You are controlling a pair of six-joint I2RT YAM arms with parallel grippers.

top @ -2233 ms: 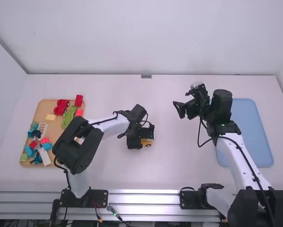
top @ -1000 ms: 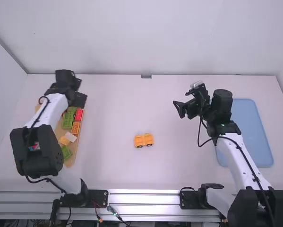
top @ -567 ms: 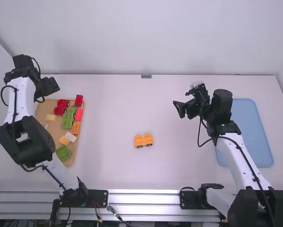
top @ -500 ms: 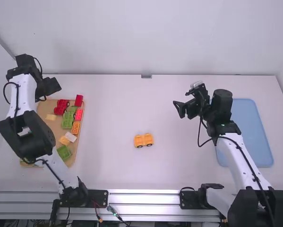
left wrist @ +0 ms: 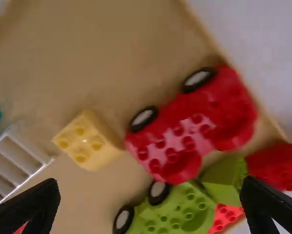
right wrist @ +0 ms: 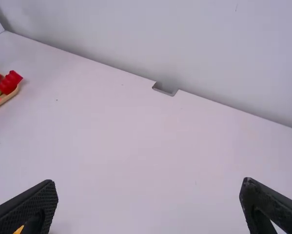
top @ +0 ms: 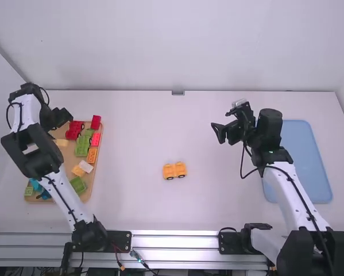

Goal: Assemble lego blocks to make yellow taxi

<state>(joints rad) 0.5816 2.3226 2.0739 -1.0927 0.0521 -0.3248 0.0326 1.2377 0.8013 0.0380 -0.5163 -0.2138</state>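
White and black, the left arm [top: 35, 148] leans over the tan tray [top: 89, 185], both arms' jaws wide apart.

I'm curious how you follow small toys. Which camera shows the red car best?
The left wrist view: the red car is large there, its studs and two wheels plain. The high view shows it small, on the tray; the right wrist view, a bit at the edge.

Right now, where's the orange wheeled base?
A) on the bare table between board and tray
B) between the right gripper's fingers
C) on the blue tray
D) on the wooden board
A: the orange wheeled base rests on the white table, between the wooden board and the blue tray, touching neither.
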